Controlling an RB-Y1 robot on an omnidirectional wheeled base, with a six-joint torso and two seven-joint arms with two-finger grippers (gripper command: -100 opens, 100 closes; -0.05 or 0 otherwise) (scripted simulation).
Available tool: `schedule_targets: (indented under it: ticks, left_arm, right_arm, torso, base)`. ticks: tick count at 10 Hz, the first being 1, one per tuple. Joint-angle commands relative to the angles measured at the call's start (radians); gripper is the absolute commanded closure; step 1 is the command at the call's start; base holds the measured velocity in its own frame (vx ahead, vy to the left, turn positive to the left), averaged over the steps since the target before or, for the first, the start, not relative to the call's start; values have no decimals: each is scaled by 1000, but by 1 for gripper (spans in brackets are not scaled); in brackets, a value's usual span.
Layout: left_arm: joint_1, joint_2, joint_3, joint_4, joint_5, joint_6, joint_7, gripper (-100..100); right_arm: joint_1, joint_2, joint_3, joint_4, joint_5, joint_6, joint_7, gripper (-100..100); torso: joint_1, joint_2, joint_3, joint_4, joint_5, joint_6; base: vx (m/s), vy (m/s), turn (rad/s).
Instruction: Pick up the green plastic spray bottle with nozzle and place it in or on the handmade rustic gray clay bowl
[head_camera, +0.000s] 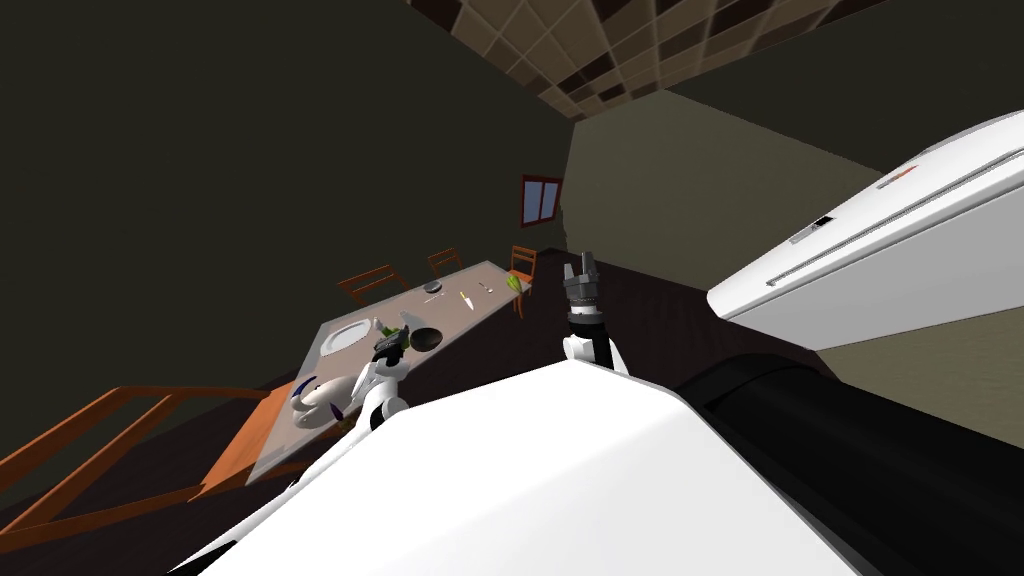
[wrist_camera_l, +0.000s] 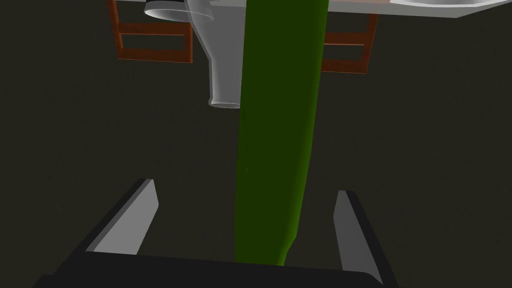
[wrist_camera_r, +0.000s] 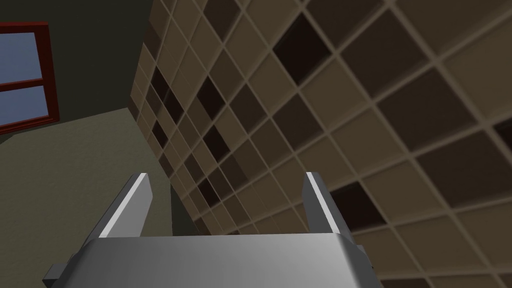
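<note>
Though untouched, green bottle (wrist_camera_l: 277, 125) between left fingers (wrist_camera_l: 127, 220).

**Dim room, bright whites, strong wide-angle splay**

My head view is dark overall. Most walls and the floor read near-black olive, and the table (head_camera: 450, 318) top is a mid-lit patch. My own white body in the foreground renders brightest. The picture is rolled, and the walls and tiled ceiling (head_camera: 600, 50) splay toward the corners. The window (head_camera: 540, 199) shows pale blue.

In my left wrist view the spray bottle (wrist_camera_l: 277, 125) is flat dark green with faint side shading. The fingers (wrist_camera_l: 131, 220) of my left gripper (wrist_camera_l: 246, 187) grade from light grey to dark.

My right gripper (wrist_camera_r: 227, 175) shows a brushed sheen on its body and white-lit finger edges. Outlines are crisp throughout.
</note>
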Motion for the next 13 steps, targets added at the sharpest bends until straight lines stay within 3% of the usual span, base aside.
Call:
schedule_targets:
  ticks: [1, 7, 10, 11, 13]
  left_arm:
    - [-29, 26, -24, 20, 9, 36, 16, -100]
    - [-122, 97, -104, 67, 32, 149, 61, -100]
    - [-126, 95, -93, 73, 28, 143, 52, -100]
    - [-125, 95, -95, 72, 29, 145, 55, 0]
    - [-125, 95, -95, 72, 29, 145, 55, 0]
  right_arm:
    - [0, 0, 0, 0, 0, 0, 0, 0]
    - [0, 0, 0, 0, 0, 0, 0, 0]
    - [0, 0, 0, 0, 0, 0, 0, 0]
    - [0, 0, 0, 0, 0, 0, 0, 0]
    - [0, 0, 0, 0, 0, 0, 0, 0]
  torso:
    - [0, 0, 0, 0, 0, 0]
    - [-1, 3, 2, 1, 0, 1]
    - [-2, 0, 0, 1, -1, 1]
    - [-2, -2, 0, 0, -1, 1]
    - [-2, -2, -1, 0, -1, 1]
  base:
    - [-120, 14, -57]
    - [-95, 8, -43]
    - [-26, 5, -4]
    - [0, 0, 0]
    - [0, 0, 0]
